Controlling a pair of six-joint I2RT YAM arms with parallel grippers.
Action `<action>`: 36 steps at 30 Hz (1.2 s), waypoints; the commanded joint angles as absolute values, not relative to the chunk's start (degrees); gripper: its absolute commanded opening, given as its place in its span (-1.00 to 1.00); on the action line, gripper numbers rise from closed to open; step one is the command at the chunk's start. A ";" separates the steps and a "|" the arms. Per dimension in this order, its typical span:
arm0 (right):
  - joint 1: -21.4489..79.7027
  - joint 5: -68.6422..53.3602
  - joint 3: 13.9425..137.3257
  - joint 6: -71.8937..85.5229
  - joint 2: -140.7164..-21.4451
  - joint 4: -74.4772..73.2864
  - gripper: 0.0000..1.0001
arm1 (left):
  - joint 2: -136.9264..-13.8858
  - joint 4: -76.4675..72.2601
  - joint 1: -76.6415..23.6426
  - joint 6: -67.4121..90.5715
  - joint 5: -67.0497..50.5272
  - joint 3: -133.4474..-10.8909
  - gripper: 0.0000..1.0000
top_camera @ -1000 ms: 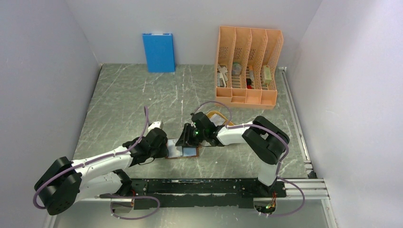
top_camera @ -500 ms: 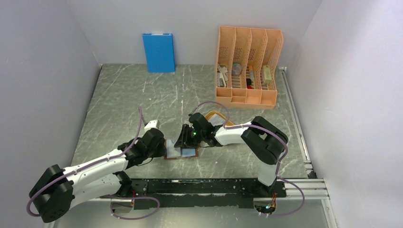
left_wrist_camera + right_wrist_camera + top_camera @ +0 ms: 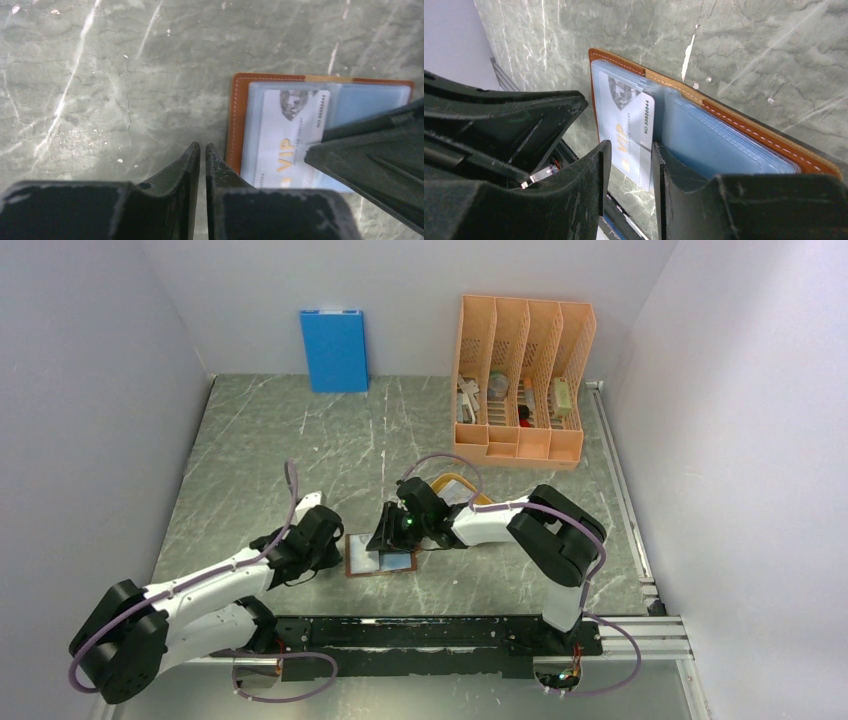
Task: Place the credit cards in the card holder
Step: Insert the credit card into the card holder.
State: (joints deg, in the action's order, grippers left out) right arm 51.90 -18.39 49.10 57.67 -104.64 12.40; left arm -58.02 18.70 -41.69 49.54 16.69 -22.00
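Observation:
The brown leather card holder [image 3: 352, 556] lies open on the table near the front, clear blue-tinted sleeves up. It also shows in the left wrist view [image 3: 239, 115] and the right wrist view [image 3: 769, 142]. A white credit card marked VIP [image 3: 631, 125] lies flat in its left sleeve, one end sticking out; it shows in the left wrist view [image 3: 287, 132] too. My right gripper [image 3: 631, 147] hovers over the card, jaws a little apart, one fingertip [image 3: 661, 152] on the sleeve. My left gripper [image 3: 202, 146] is shut and empty, just left of the holder's edge.
An orange oval tray [image 3: 456, 483] sits behind the right arm. A tall orange file rack [image 3: 520, 380] stands at the back right and a big upright blue box [image 3: 334, 350] against the back wall. The left arm [image 3: 499, 125] is close beside my right gripper.
My left gripper has drawn back to the left, off the holder's left edge. The right gripper has stayed over the holder. The holder lies more exposed.

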 commanded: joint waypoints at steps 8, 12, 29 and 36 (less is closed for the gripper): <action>52.68 -17.40 50.82 57.29 -105.12 10.90 -0.21 | -64.65 10.64 -38.06 47.62 8.58 -20.50 -0.90; 53.28 -17.49 51.28 57.57 -105.62 10.99 -0.21 | -65.78 8.21 -38.06 47.05 6.27 -20.11 -0.90; 53.92 -15.22 53.69 55.90 -105.05 7.57 -0.21 | -61.70 12.54 -38.06 48.60 9.32 -20.46 -0.90; 53.87 -12.80 55.40 54.14 -102.92 3.16 -0.12 | -56.18 17.66 -37.97 49.32 13.31 -21.60 -0.87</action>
State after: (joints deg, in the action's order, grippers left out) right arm 53.52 -15.18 53.52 55.90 -104.68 5.69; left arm -58.76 13.80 -37.76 48.45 10.90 -20.82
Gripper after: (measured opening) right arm 0.417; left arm 0.055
